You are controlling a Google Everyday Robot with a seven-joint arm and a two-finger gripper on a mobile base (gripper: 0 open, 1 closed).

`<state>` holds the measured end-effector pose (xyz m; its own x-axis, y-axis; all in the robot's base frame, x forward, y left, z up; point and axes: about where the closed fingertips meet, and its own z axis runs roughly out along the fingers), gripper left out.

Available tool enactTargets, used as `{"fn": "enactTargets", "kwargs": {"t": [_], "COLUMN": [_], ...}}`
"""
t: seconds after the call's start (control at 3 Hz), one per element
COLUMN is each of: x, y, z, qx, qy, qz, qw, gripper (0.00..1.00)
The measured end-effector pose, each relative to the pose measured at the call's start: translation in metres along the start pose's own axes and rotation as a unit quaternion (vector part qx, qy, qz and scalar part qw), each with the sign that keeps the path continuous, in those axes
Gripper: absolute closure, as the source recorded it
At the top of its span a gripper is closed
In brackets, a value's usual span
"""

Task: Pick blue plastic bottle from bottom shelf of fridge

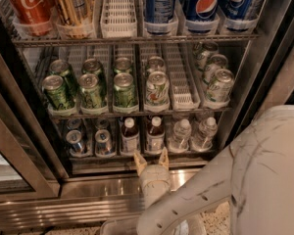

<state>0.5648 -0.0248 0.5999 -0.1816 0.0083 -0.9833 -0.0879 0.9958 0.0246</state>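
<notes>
Two small blue plastic bottles with white caps and dark liquid stand side by side on the bottom shelf [90, 159] of the fridge [34, 153]: one on the left [130, 137] and one on the right [155, 134]. My gripper [151, 160] is just in front of the shelf's front rail, below the right bottle. It is open and holds nothing. Its pale fingertips [139, 161] point up at that bottle's base without touching it.
Clear water bottles [180, 134] stand right of the dark bottles and silver cans [104, 142] stand left of them. Green cans [124, 89] fill the rack above, with Pepsi cans [202, 1] and a Coke can [28, 1] at the top. My white arm [264, 175] fills the lower right.
</notes>
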Motion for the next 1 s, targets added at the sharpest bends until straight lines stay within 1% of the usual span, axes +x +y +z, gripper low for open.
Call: {"fn": "enactTargets", "kwargs": {"t": [0.33, 0.67, 1.0], "x": [-0.003, -0.003, -0.003], "y": [-0.006, -0.011, -0.015], "z": [0.011, 0.018, 0.022], "qx": [0.013, 0.023, 0.031], "qy": [-0.009, -0.014, -0.015], "qz": [-0.003, -0.006, -0.008], "qw": [0.9999, 0.9996, 0.9994], "gripper": [0.29, 0.35, 0.34]}}
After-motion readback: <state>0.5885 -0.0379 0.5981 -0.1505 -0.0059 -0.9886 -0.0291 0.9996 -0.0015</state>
